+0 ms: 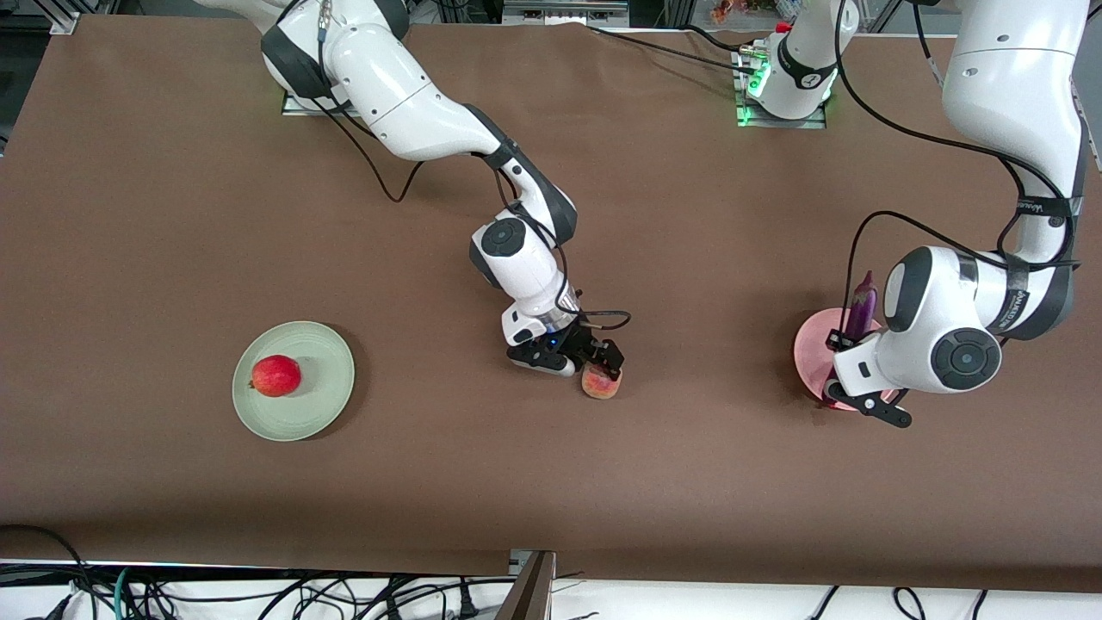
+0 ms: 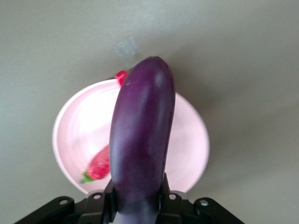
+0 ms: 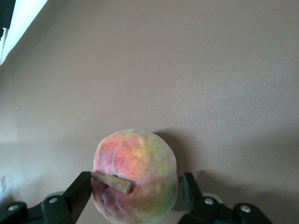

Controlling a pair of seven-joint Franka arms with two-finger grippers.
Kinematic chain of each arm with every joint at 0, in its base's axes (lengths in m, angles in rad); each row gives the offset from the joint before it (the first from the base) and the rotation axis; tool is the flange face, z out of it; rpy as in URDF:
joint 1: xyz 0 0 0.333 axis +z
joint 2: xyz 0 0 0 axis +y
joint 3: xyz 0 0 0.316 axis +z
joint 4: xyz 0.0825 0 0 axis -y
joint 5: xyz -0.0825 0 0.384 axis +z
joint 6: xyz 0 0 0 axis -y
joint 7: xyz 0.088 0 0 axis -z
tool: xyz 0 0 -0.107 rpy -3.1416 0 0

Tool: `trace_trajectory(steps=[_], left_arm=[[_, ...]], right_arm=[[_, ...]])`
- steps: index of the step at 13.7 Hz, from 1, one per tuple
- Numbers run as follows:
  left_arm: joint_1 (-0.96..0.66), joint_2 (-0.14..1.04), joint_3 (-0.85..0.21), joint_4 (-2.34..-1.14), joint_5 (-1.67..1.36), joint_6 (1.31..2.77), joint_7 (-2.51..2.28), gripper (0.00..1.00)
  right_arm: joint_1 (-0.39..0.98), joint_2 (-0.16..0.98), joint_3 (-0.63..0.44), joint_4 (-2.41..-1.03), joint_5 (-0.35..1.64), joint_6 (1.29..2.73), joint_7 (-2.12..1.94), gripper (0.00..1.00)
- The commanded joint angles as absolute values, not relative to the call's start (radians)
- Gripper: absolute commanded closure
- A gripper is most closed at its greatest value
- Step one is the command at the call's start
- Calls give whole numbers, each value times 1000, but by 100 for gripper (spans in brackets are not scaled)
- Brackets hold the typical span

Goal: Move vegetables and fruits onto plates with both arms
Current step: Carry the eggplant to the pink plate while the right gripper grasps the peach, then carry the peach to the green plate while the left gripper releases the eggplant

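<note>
Writing: only a small printed strip on the left arm's forearm, too small to read.

Eggplant (image 2: 142, 140) is clamped in the left gripper (image 1: 839, 366), fingers closed on its lower end. It's held over the pink plate (image 1: 811, 353), at the left arm's end of the counter (image 1: 172, 215). In the front view its long axis runs from the gripper up toward the arm bases, dark tapered tip uppermost; in the left wrist view the rounded end points away from the gripper. Chili pepper (image 2: 98, 165) already lies in the pink plate, partly hidden by the eggplant, green stem end near the rim.

Right gripper (image 1: 603, 366) is down at the peach (image 1: 601, 381), mid-counter, well apart from the pink plate, toward the right arm's end. Right wrist view: one finger touches the peach, the other stands just off it with a gap, so jaws apart, not clamped. Peach sits on the counter, its brown stem (image 3: 112, 182) lying sideways toward the touching finger.

Green plate (image 1: 323, 379) sits much farther from the pink plate, at the right arm's end. Pomegranate-like fruit (image 1: 275, 375) rests on it.
</note>
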State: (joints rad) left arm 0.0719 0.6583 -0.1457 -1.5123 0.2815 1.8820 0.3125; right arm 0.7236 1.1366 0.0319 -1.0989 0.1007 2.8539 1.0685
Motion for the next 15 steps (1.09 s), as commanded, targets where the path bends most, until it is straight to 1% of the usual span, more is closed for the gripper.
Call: trace_trajectory(steps=[1, 2, 3, 5, 6, 8, 10, 13, 15], left_arm=[[77, 676, -158, -1502, 373, 1914, 367, 88], [77, 681, -158, -1508, 376, 1914, 367, 67], [78, 686, -160, -1512, 359, 1914, 350, 1], [83, 690, -160, -1514, 359, 1910, 350, 0], [81, 689, -161, -1513, 359, 1910, 350, 0], [80, 686, -163, -1511, 359, 1908, 350, 0], [81, 686, -163, -1506, 359, 1908, 350, 0], [80, 670, -167, -1496, 359, 1910, 350, 0], [71, 643, -172, -1483, 359, 1908, 348, 0]], right_arm=[[730, 1157, 18, -1057, 98, 2852, 1088, 59], [729, 1154, 20, -1057, 100, 2850, 1086, 71], [729, 1149, 20, -1057, 101, 2846, 1086, 79], [723, 1120, 20, -1060, 106, 2824, 1074, 79], [707, 1100, 20, -1061, 106, 2783, 1068, 79], [651, 1037, 26, -1066, 103, 2659, 1007, 79], [597, 987, 29, -1068, 110, 2503, 860, 79], [482, 882, 31, -1113, 115, 2285, 614, 79], [389, 818, 28, -1150, 165, 2134, 391, 79]])
